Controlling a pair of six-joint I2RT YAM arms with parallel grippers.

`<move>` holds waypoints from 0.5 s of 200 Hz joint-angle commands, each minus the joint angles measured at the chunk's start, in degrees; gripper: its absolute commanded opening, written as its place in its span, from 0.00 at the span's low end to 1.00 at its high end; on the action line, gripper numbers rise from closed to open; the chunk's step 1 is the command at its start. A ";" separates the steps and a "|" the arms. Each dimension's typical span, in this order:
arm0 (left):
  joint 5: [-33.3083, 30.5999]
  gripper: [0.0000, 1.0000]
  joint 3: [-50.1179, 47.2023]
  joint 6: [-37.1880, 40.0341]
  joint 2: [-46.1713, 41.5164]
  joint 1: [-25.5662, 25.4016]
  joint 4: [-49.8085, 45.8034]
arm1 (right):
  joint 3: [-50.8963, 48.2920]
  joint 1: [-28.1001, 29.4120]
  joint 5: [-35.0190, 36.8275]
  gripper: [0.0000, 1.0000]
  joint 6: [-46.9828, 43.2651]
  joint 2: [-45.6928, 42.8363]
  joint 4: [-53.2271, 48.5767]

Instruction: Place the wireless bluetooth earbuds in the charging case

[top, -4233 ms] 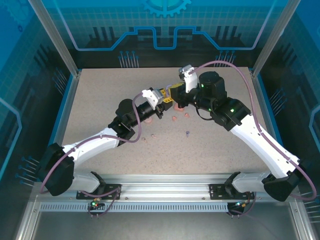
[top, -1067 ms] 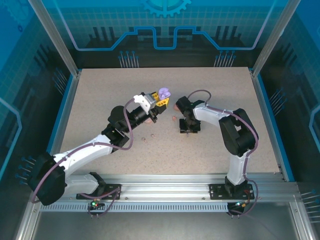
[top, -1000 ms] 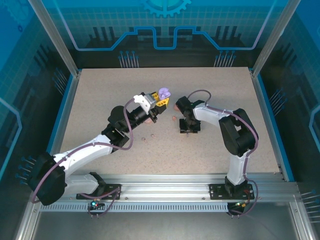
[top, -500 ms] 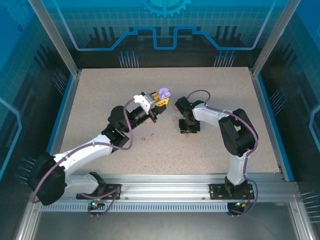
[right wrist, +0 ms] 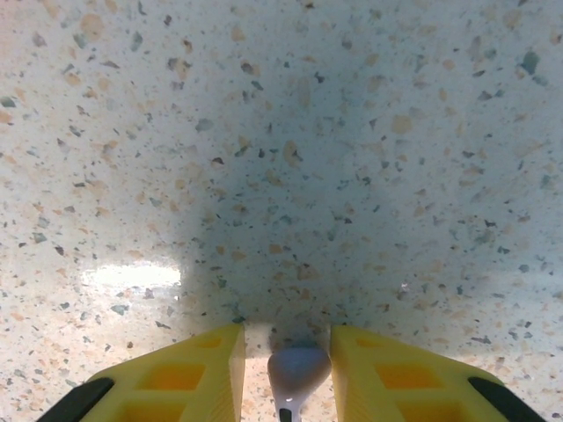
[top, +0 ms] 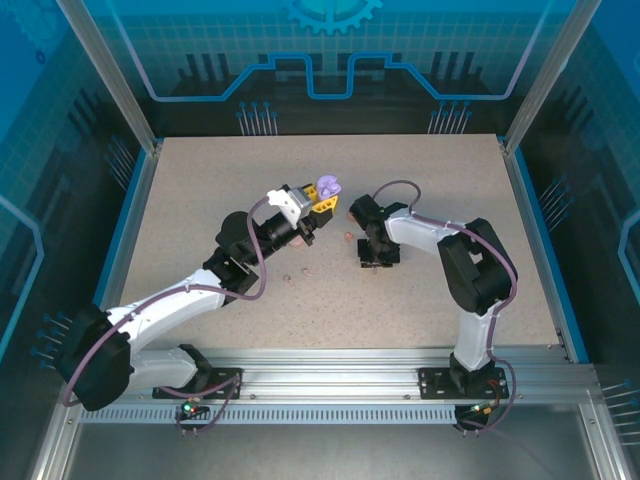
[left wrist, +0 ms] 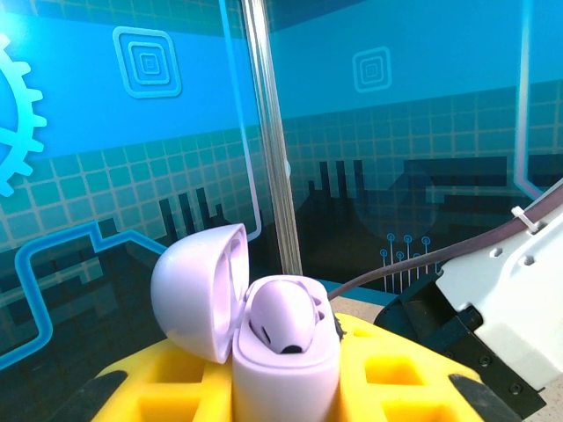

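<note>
My left gripper [top: 316, 204] is raised above the table and shut on a lilac charging case [top: 328, 186]. Its lid [left wrist: 195, 290] stands open, and the case [left wrist: 286, 374] sits upright between the yellow fingers [left wrist: 400, 374]. One purple earbud [left wrist: 281, 318] is seated inside. My right gripper [top: 375, 260] points straight down at the table. A second purple earbud [right wrist: 297, 373] lies on the tabletop between its yellow fingers [right wrist: 198, 374]. It sits against the right finger, with a narrow gap to the left one.
A small pinkish bud [top: 347, 236] lies on the speckled table [top: 200, 190] between the two grippers. Two more tiny pieces [top: 303, 271] lie under the left forearm. Blue panels and metal posts wall in the table.
The right gripper's jaws have widened around the purple earbud on the table. The left arm and the case have stayed still.
</note>
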 commanded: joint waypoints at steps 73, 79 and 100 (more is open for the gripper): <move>0.03 0.00 0.61 0.84 0.17 -0.33 2.98 | -2.07 0.06 0.92 0.26 -0.33 -1.26 -3.02; 0.03 0.00 0.64 0.76 0.10 -0.36 2.91 | -2.12 -0.15 0.95 0.26 -0.41 -1.11 -2.86; 0.06 0.00 0.73 0.75 0.20 -0.33 2.94 | -2.12 -0.74 0.43 0.26 -0.74 -0.76 -2.47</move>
